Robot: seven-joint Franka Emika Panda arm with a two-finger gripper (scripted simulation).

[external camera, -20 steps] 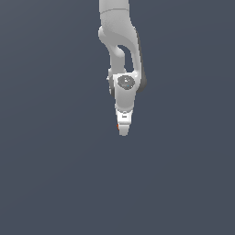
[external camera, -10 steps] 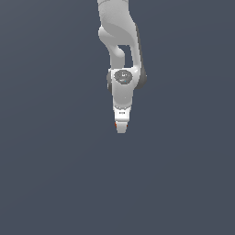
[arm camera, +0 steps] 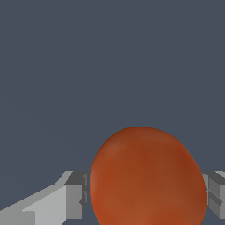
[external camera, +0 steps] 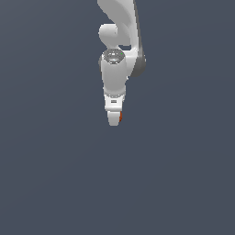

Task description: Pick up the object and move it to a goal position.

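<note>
The white arm (external camera: 120,27) hangs down from above, and its gripper (external camera: 114,120) points straight down at the plain dark grey floor (external camera: 55,174). The claw is pinching the object (arm camera: 147,178), a small orange-red lump. In the wrist view the lump sits between the 2 grey fingers (arm camera: 74,195), and each finger touches 1 side of it. It looks like a fat egg. Its long way seems to lean a little, but I cannot tell which end is the front. From the exterior view only a thin red sliver (external camera: 120,117) of it shows, peeking out at the tip on the exterior view's right. I cannot tell if it is up off the floor.
</note>
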